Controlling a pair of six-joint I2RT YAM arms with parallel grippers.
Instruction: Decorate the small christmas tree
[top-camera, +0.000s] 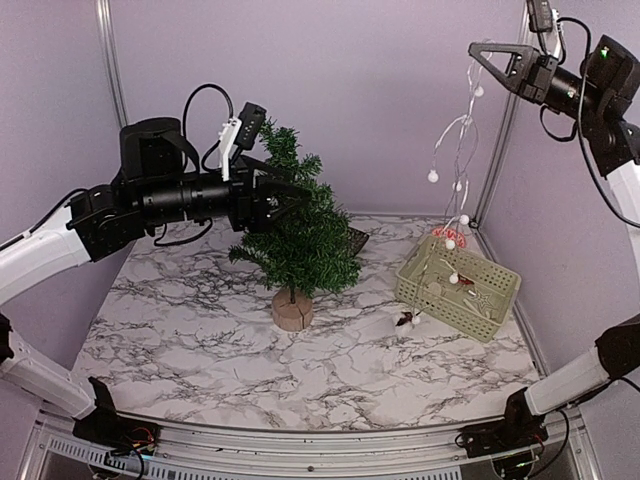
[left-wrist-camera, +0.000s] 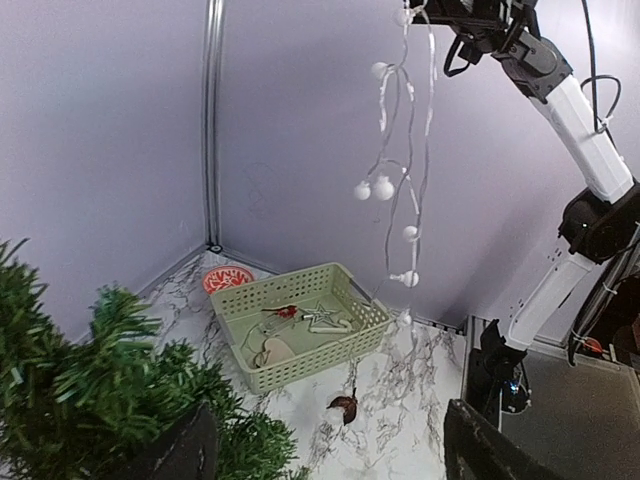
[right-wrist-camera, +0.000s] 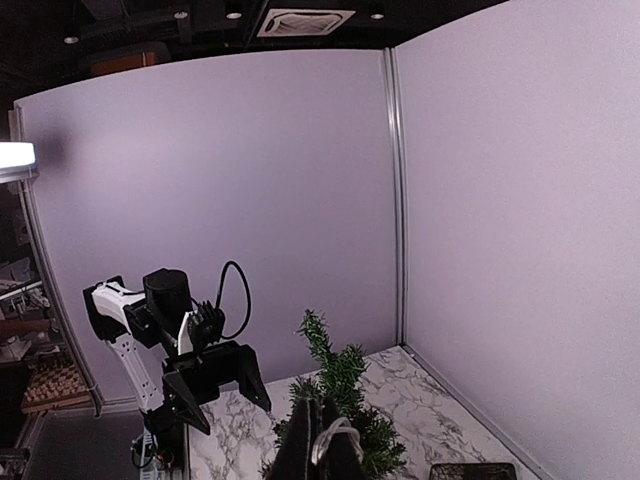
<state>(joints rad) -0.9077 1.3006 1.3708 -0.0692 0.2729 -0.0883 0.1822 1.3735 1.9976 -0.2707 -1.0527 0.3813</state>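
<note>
The small christmas tree (top-camera: 297, 235) stands mid-table on a round log-slice base (top-camera: 292, 312). My left gripper (top-camera: 300, 195) is open at the tree's upper branches; in the left wrist view the tree (left-wrist-camera: 95, 385) lies against its left finger (left-wrist-camera: 185, 452). My right gripper (top-camera: 476, 52) is high at the back right, shut on a white string of beads (top-camera: 455, 150) that hangs down in the air by the green basket (top-camera: 497, 300). The right wrist view shows the fingers (right-wrist-camera: 305, 450) pinching a loop of the string (right-wrist-camera: 336, 436), with the tree (right-wrist-camera: 345, 385) beyond. The string also hangs in the left wrist view (left-wrist-camera: 385, 187).
The basket (left-wrist-camera: 255, 300) holds a star, a red piece and a heart-shaped piece. A small brown ornament (top-camera: 405, 320) lies on the table beside it. A red-and-white disc (left-wrist-camera: 222, 278) lies behind the basket. A dark flat object (top-camera: 357, 240) lies behind the tree. Purple walls close the back and right.
</note>
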